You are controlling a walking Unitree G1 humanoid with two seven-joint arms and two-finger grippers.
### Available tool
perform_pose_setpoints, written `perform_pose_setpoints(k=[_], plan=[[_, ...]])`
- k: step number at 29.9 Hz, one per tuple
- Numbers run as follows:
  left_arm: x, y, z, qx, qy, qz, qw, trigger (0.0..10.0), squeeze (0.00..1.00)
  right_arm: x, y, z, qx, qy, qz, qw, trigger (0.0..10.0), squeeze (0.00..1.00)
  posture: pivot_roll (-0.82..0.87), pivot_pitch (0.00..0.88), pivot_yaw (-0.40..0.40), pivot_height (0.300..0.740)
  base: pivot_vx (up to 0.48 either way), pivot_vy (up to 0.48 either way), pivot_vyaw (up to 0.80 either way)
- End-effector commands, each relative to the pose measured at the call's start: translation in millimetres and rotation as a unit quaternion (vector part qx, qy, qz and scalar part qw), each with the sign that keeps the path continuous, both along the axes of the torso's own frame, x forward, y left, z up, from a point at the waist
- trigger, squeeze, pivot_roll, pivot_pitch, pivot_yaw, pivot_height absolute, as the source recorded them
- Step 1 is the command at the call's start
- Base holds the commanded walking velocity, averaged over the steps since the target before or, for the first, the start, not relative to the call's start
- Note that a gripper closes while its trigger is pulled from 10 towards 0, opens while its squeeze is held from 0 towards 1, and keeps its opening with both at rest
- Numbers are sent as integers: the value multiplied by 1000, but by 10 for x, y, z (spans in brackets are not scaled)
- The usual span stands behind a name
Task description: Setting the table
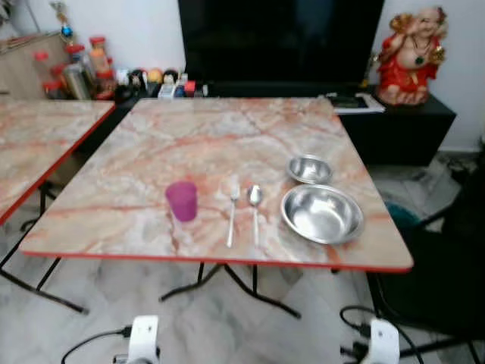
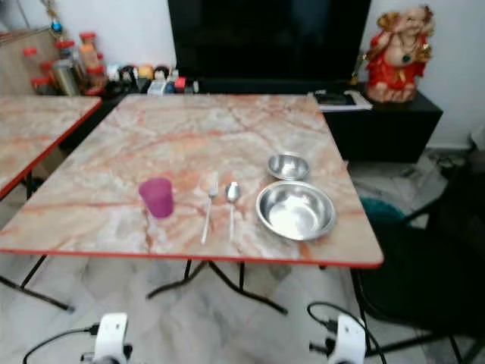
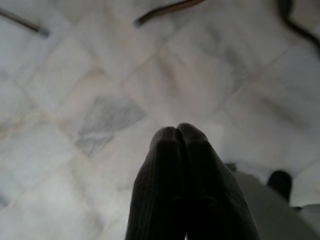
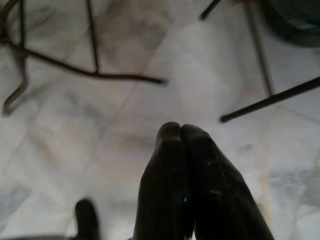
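Nearest, the left gripper (image 3: 178, 131) and right gripper (image 4: 181, 129) hang over the floor, fingers pressed together, empty. On the table (image 1: 189, 136), near edge: pink cup (image 1: 182, 200), fork (image 1: 233, 212), spoon (image 1: 255, 205), large bowl (image 1: 321, 214), small bowl (image 1: 309, 168) behind. The setting looks nearly arranged; any next move means raising an arm.

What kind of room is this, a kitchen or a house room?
Probably a living or dining room in a home. A folding marble-pattern table is set with a pink cup, fork, spoon and steel bowls, before a big black television and a red figurine.
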State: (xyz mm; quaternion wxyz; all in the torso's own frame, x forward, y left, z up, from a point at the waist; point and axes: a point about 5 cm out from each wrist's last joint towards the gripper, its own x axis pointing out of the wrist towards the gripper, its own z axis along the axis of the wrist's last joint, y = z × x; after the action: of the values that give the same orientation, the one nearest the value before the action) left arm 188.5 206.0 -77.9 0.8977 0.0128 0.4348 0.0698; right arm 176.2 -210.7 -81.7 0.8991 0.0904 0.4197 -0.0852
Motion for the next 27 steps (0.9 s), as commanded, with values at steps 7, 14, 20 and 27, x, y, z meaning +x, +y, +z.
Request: perform_pose_setpoints(k=[7, 14, 20, 27], plan=[[-11, -33, -14, -6, 7, -2, 1000, 10000, 0, -36, -51, -12, -18, 13, -13, 1000, 10000, 0, -27, 12, 9, 740, 0, 0, 0], [-39, -19, -28, -6, 15, -6, 1000, 10000, 0, 114, -38, 72, -24, -29, -39, 999, 10000, 945, -45, 20, 18, 740, 0, 0, 0], [-48, -26, -34, -10, 17, -5, 1000, 10000, 0, 40, -161, 56, -50, -10, -67, 996, 10000, 1000, -44, 12, 13, 740, 0, 0, 0], [-65, -8, -39, -8, 19, 0, 1000, 10000, 0, -43, -245, 32, -58, 6, -82, 995, 10000, 1000, -44, 12, 13, 740, 0, 0, 0]])
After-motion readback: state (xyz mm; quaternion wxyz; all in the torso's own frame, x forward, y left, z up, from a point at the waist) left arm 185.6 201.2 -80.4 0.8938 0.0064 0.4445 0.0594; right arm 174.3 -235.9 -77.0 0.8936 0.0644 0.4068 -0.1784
